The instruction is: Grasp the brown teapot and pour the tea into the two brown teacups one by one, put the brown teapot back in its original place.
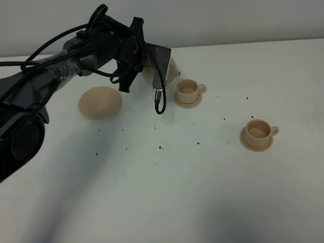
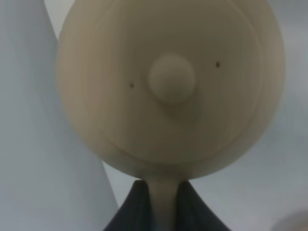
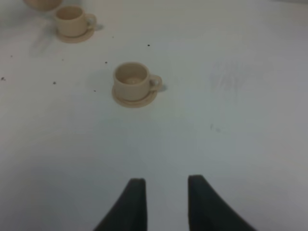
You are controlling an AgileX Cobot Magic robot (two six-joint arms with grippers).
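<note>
Where the left arm reaches over the white table (image 1: 167,192), we see the left claw (image 2: 162,192) clamped on the teapot (image 2: 171,110). Its two dark fingers (image 2: 131,209) press the loop handle (image 2: 163,204) from either side, and the lid with its round knob (image 2: 171,78) faces the wrist camera.

From the high camera the claw hides most of the teapot; only a pale part of the body and the short spout (image 1: 177,74) show. The teapot is off the big saucer (image 1: 99,103), which lies bare and well apart to the left in that view. It is held just beside the left cup (image 1: 188,90), spout toward it. We cannot tell whether its base touches the table.

Each cup stands upright on its own small saucer, handle to the right in the high view. The right cup (image 1: 258,130) sits well apart from the left one, farther right and nearer the front edge. Neither cup holds tea. Small dark specks (image 1: 160,147) are scattered over the table between the saucers.

The right claw (image 3: 166,187) has its fingers apart with nothing between them. It hangs over bare table, and both cups lie beyond it in its wrist view.
</note>
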